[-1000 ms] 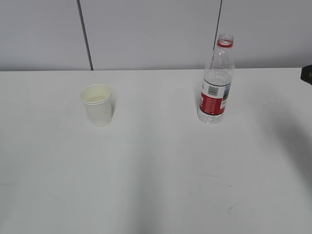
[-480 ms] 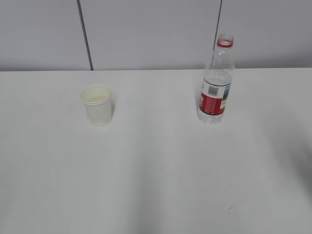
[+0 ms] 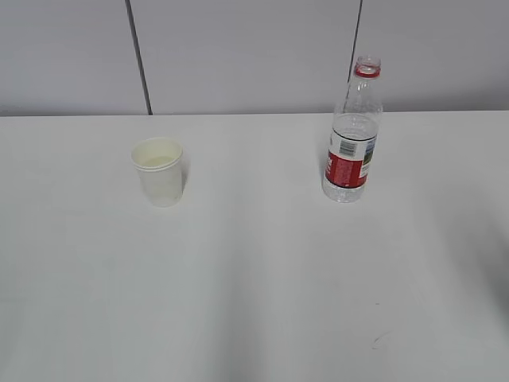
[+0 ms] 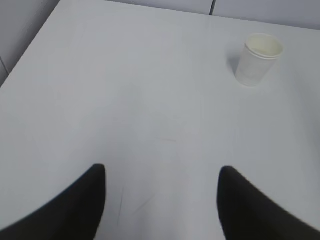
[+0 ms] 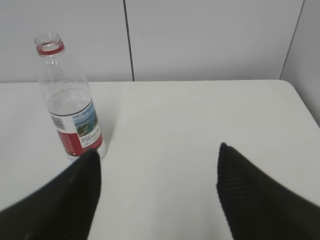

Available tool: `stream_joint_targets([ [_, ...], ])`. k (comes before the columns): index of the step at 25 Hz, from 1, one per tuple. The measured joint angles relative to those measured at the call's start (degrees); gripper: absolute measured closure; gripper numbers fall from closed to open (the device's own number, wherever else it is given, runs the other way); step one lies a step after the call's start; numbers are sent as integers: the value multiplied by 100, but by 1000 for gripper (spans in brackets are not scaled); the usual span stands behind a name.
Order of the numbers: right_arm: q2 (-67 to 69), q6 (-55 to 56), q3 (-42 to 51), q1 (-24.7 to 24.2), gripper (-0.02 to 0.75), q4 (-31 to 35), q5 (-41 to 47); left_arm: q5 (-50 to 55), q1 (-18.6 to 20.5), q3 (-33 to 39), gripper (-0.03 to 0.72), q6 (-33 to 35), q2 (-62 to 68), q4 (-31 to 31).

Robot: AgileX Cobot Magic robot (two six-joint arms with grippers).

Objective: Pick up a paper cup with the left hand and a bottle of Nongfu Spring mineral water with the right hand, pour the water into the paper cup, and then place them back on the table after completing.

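Small white paper cup (image 3: 160, 171) upright far left on plain white table (image 3: 254, 302), uncapped clear red-labelled plastic water bottle (image 3: 352, 131) upright far right, left gripper (image 4: 161, 200) and right gripper (image 5: 157, 192) both spread wide, empty, well apart from both

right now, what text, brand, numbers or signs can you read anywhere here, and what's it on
Nothing can be read as it stands.
Bottle label: a barcode and small print on the white band, a landscape picture beside it, red band below; too small and blurred in both views to quote.
Cup: plain white, no print.
Table: only faint scuff marks, no writing.
Wall panels: blank.
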Motion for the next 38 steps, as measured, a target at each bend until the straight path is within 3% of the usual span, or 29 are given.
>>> stream_joint_targets([
  [2, 24, -600, 28, 0, 204, 350, 24, 0, 0, 0, 251, 0, 0, 5],
  [5, 46, -1945, 63, 10, 204, 1407, 124, 0, 0, 0, 251, 0, 0, 5],
  [11, 72, -4731, 86, 10, 204, 4315, 330, 0, 0, 0, 251, 0, 0, 5],
  [15, 72, -6067, 85, 33, 204, 5850, 477, 0, 0, 0, 251, 0, 0, 5],
  [24, 30, -9132, 48, 876, 204, 9022, 1473, 0, 0, 0, 251, 0, 0, 5],
  [30, -627, -9492, -402, 990, 204, 10034, 2886, 0, 0, 0, 251, 0, 0, 5],
  [38, -2219, -9520, -1278, 990, 204, 10176, 5176, 0, 0, 0, 251, 0, 0, 5],
])
